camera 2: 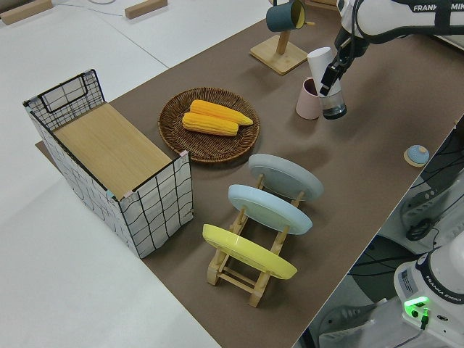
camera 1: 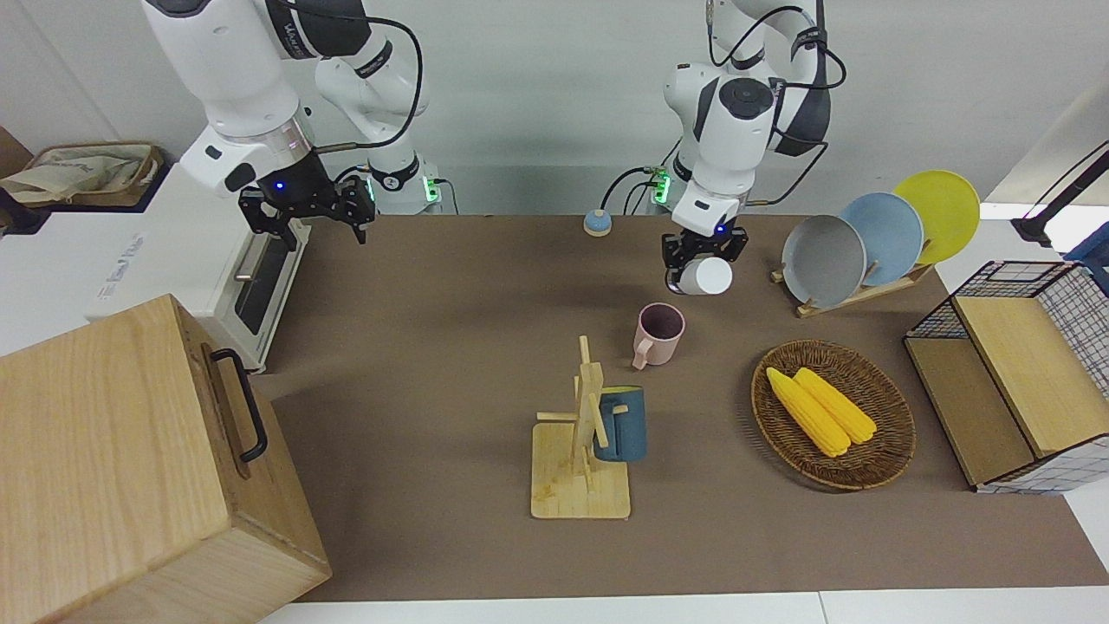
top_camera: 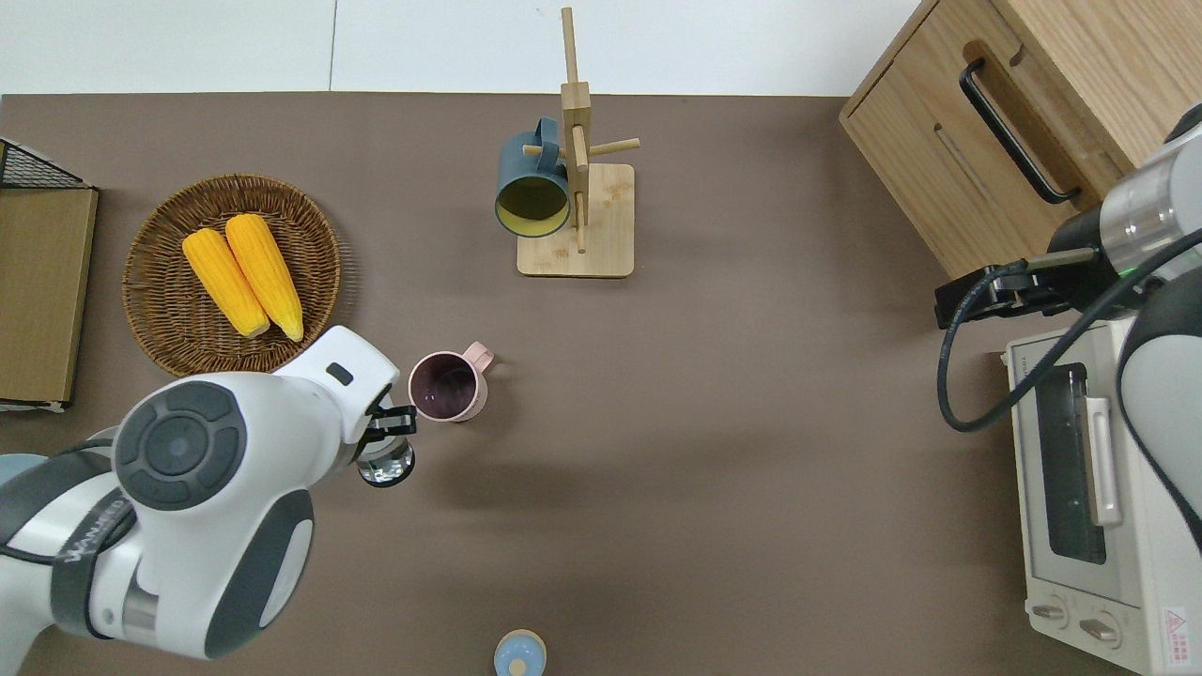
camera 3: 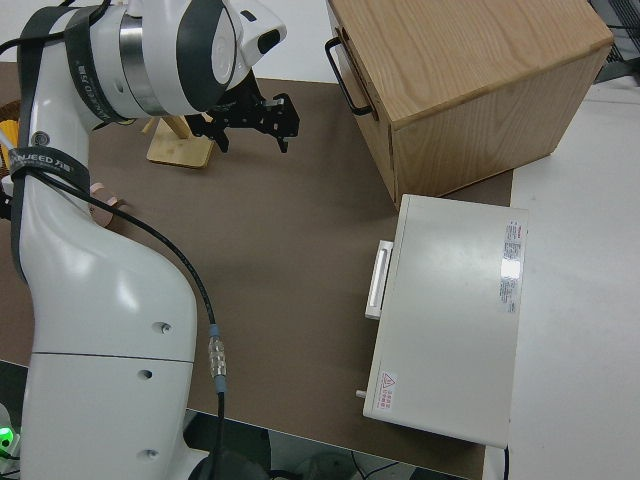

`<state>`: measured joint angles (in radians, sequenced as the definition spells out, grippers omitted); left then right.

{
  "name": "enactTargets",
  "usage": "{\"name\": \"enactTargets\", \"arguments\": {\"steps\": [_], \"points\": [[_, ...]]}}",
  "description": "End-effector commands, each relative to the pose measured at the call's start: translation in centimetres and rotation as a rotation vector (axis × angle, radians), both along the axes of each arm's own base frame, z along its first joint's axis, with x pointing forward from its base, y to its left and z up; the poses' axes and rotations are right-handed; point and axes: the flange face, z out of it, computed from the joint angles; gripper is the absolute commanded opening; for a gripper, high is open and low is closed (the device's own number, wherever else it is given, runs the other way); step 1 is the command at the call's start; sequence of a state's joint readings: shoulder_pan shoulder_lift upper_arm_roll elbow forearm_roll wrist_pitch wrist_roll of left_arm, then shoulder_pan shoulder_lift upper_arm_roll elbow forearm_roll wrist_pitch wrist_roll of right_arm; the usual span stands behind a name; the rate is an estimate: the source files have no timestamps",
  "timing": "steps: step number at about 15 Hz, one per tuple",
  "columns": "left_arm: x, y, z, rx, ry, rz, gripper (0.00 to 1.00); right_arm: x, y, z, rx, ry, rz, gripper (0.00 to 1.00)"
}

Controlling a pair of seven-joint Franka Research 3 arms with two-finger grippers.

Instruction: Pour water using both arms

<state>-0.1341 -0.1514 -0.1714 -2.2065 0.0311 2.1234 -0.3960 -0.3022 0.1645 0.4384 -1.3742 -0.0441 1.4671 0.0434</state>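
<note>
Here, "FRANKA" lettering on glossy left arm; left gripper (camera 2: 335, 72) clamped on clear cylindrical bottle (camera 2: 325, 81), white-capped, tilted beside matte pink mug (camera 1: 658, 334). Right gripper (camera 3: 255, 118) parked, fingers spread.

I can read "FRANKA EMIKA" printed in white letters on the left arm (camera 2: 406, 18) at the top right of the left side view, though the frame edge cuts it off, and the same words again, small, on the white arm base (camera 2: 442, 290) at the lower right of that view. On the toaster oven (top_camera: 1108, 526) there is a red triangular warning sticker at the lower right of the overhead view, with wording I can't make out. The lettering on the right arm (camera 3: 40, 160) and on the white top panel of the oven is there, but I can't read it for certain.
</note>
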Motion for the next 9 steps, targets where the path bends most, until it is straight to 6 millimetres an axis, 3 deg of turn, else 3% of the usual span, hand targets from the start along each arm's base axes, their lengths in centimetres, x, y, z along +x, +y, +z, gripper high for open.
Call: {"name": "enactTargets", "arguments": {"steps": [1,9], "points": [[1.8,4.6,2.7,0.006,-0.124,0.091,0.0,-0.3,-0.2,0.4,0.021,-0.004,0.001,0.992],[6.7,12.5,9.9,0.018,-0.275,0.212,0.0,-0.3,-0.2,0.4,0.021,-0.004,0.001,0.992]]}}
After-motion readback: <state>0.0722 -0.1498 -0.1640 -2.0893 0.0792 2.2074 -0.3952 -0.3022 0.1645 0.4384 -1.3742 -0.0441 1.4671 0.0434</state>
